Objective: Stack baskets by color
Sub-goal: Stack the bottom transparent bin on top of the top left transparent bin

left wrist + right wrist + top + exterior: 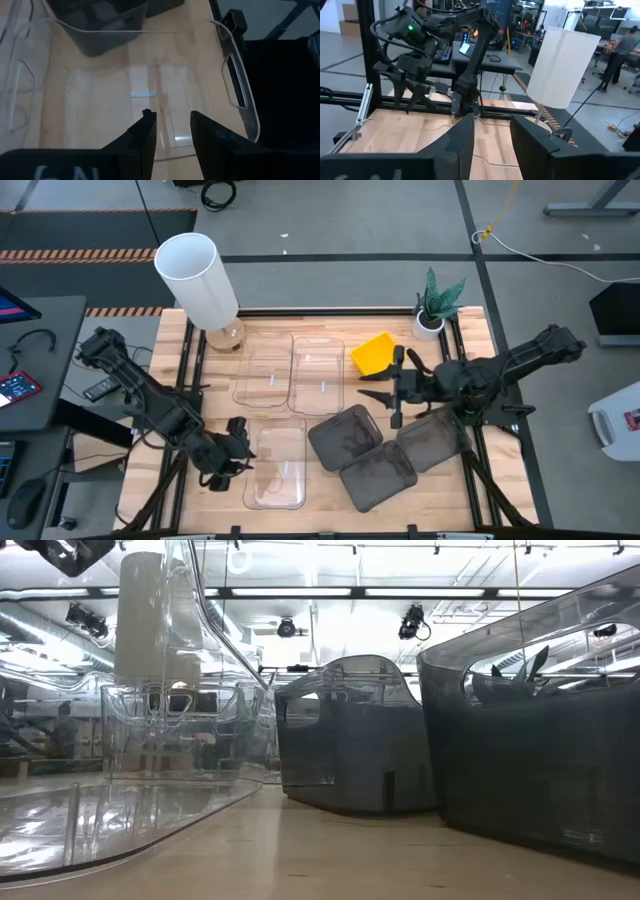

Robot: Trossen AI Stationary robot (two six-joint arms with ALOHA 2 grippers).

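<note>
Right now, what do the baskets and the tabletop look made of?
Clear baskets: likely glossy transparent plastic; the wood shows through. Dark grey baskets: smoky, translucent plastic, judging by the low view. Yellow basket: opaque plastic, probably. Tabletop: pale wood, with visible grain and plank seams.

No text, label or number can be read on anything here

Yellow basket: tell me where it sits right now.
In the high view the yellow basket sits tilted at the table's far right side, just beside the small potted plant and directly beyond the right gripper, next to a clear basket.
</note>
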